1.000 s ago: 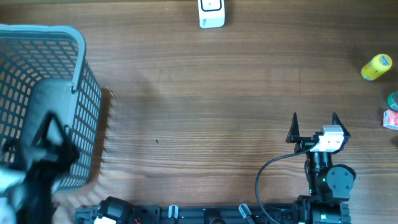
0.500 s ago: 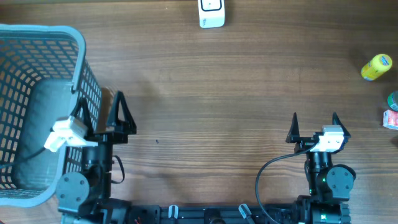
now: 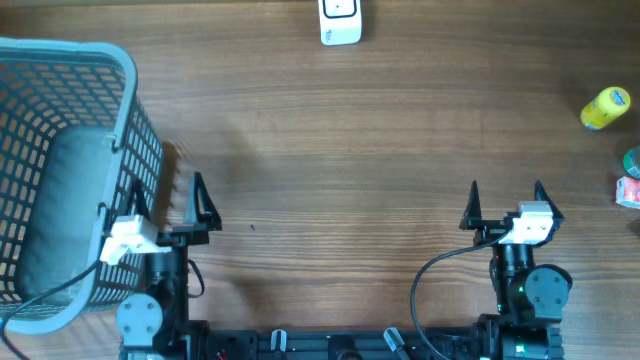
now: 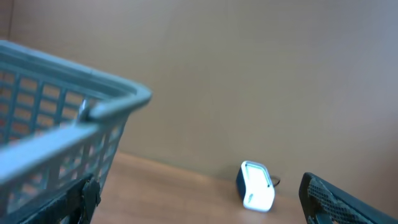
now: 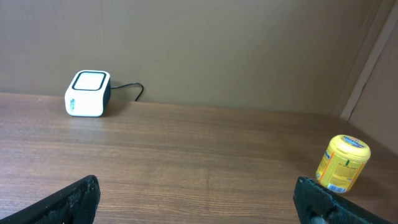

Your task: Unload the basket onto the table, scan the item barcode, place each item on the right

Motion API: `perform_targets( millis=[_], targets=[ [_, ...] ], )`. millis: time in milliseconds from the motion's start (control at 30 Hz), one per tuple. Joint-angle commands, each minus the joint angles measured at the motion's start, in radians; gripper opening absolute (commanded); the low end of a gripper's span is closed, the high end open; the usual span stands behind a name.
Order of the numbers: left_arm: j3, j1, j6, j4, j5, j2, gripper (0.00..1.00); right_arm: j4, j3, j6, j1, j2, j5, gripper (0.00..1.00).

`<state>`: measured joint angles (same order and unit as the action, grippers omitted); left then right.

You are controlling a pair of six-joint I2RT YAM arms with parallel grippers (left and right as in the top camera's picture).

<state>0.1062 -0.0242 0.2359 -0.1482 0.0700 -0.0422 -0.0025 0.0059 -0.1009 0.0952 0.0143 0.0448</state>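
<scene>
A: Why is the counter point(image 3: 350, 150) laid out so, with the grey basket point(image 3: 128, 90) at your left?
B: For scanned goods, I'd guess. Both my jaws are spread, empty, at the near edge.
A: The item?
B: A yellow canister point(image 3: 606, 108), standing far right, well apart from the white scanner point(image 3: 340, 22). I can't see its barcode.

A blue-grey plastic mesh basket point(image 3: 70, 47) with a thick rounded rim stands upright at the far left of the brown wood-grain worktop point(image 3: 340, 140), its left side cut off by the frame. Inside it lies nothing. A plain tan wall point(image 5: 217, 43) rises along the worktop's far edge.
</scene>
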Motion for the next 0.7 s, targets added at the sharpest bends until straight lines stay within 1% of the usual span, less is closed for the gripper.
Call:
perform_targets(
  millis=[0, 100, 233, 300, 467, 667],
  targets=[
    [-0.068, 0.016, -0.043, -0.002, -0.007, 0.035, 1.00, 0.003, -0.001, 0.016, 0.003, -0.011, 0.013, 1.00],
    [-0.101, 0.017, -0.042, -0.005, -0.007, 0.039, 1.00, 0.003, -0.001, 0.016, 0.003, -0.011, 0.013, 1.00],
    [-0.101, 0.017, -0.048, 0.040, -0.009, 0.039, 1.00, 0.003, -0.001, 0.016, 0.003, -0.010, 0.013, 1.00],
    [-0.101, 0.017, -0.050, 0.076, -0.005, 0.039, 1.00, 0.003, -0.001, 0.016, 0.003, -0.010, 0.013, 1.00],
    [-0.101, 0.016, -0.042, 0.225, -0.037, 0.039, 1.00, 0.003, -0.001, 0.016, 0.003, -0.010, 0.013, 1.00],
    [-0.101, 0.015, -0.050, 0.228, -0.080, 0.039, 1.00, 0.003, -0.001, 0.016, 0.003, -0.010, 0.013, 1.00]
  ],
)
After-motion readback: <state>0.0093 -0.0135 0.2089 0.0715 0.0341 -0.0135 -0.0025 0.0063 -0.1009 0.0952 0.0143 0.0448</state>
